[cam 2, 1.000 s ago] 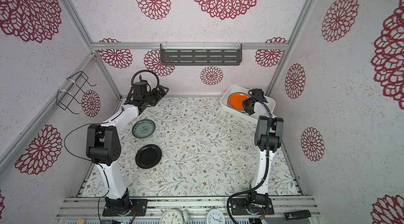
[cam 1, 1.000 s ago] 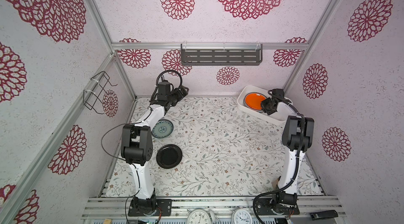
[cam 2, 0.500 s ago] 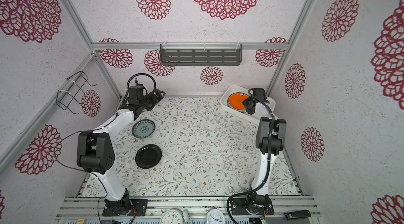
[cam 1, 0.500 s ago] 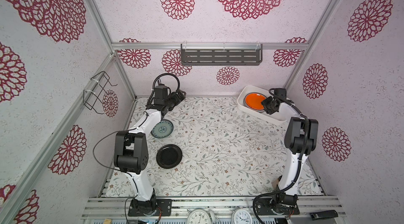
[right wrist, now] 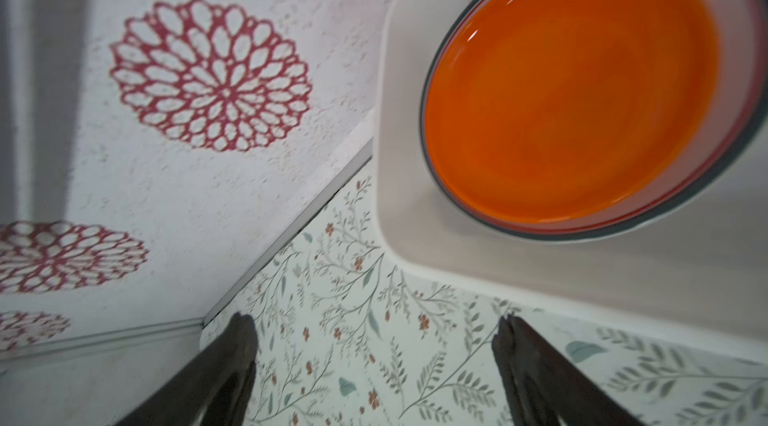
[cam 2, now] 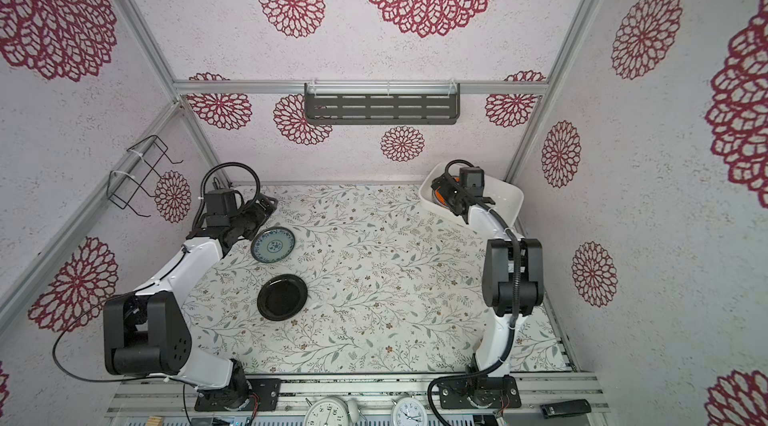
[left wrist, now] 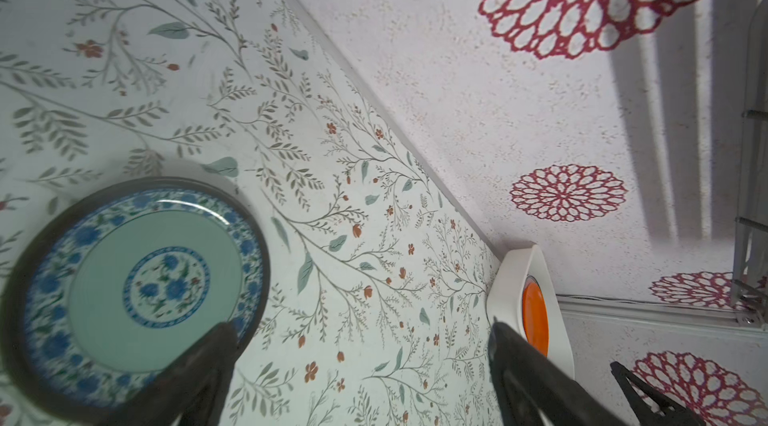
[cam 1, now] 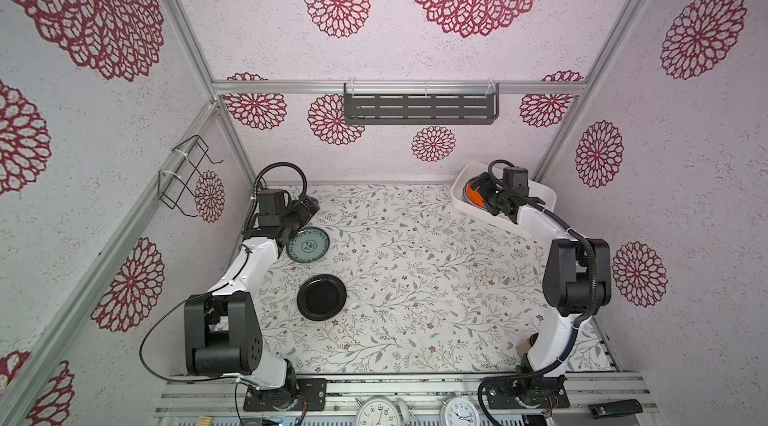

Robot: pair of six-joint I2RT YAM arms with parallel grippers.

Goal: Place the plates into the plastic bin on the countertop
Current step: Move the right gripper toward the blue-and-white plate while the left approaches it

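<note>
Orange plate (right wrist: 573, 91) in bin (cam 1: 542, 195), two plates loose on counter (cam 1: 415, 278).
Bin sits at back right corner. Teal plate (cam 1: 308, 245) and black plate (cam 1: 321, 297) lie near left edge. Left gripper (left wrist: 359, 326) and right gripper (right wrist: 372, 320) both have jaws apart and are empty.

The countertop (cam 1: 436, 286) bears teal plate (cam 1: 308, 245), black plate (cam 1: 321, 297), plastic bin (cam 1: 542, 195)

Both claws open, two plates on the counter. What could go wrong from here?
Left claw is open beside the flat teal patterned round plate; closing on its rim might shove it, not lift it. Right claw hovers by the white plastic bin holding the orange round plate; it could bump the wall.
</note>
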